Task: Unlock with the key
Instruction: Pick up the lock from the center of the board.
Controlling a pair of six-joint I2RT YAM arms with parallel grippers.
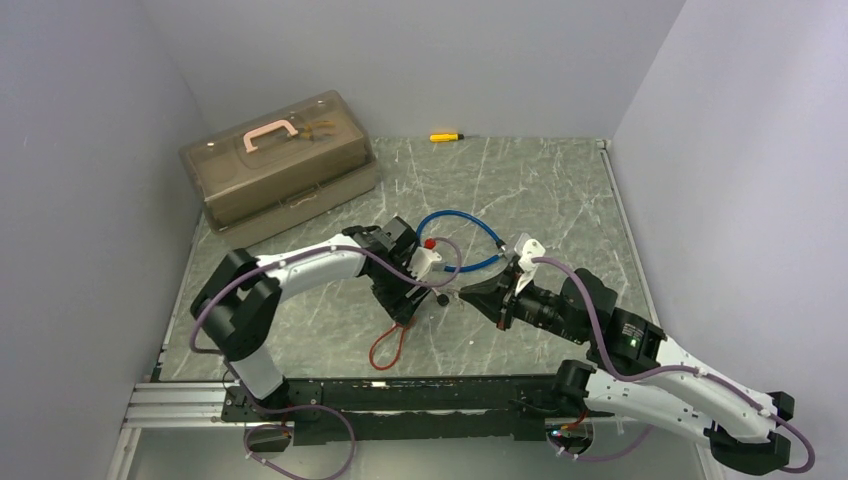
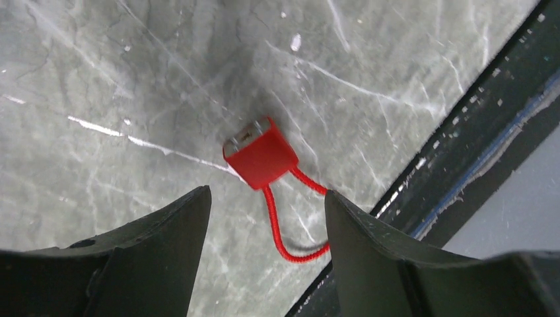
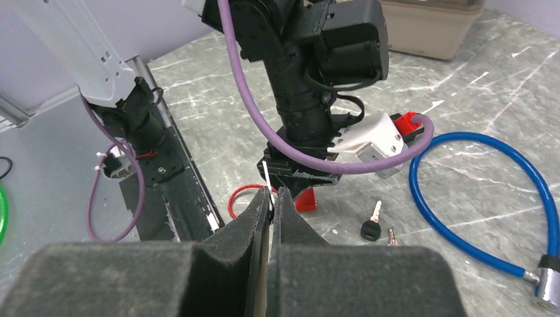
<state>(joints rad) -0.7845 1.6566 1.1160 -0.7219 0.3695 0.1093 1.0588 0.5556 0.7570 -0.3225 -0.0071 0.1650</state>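
A small red padlock (image 2: pixel 261 158) with a red cable loop (image 2: pixel 284 231) lies on the grey marble table, close to the black front rail. My left gripper (image 2: pixel 267 198) hangs open just above it, a finger on either side of the loop, touching nothing. A black-headed key (image 3: pixel 370 224) lies flat on the table to the right of the padlock, with a smaller key (image 3: pixel 391 236) beside it. My right gripper (image 3: pixel 271 195) is shut, its tips pointing at the left gripper; a thin white strip shows at the tips. In the top view the key (image 1: pixel 441 298) lies between both grippers.
A blue cable lock (image 3: pixel 462 198) with a metal body (image 3: pixel 548 287) curls behind the keys. A brown toolbox (image 1: pixel 280 165) stands at the back left and a yellow screwdriver (image 1: pixel 445 136) by the rear wall. The black rail (image 1: pixel 400 395) runs along the near edge.
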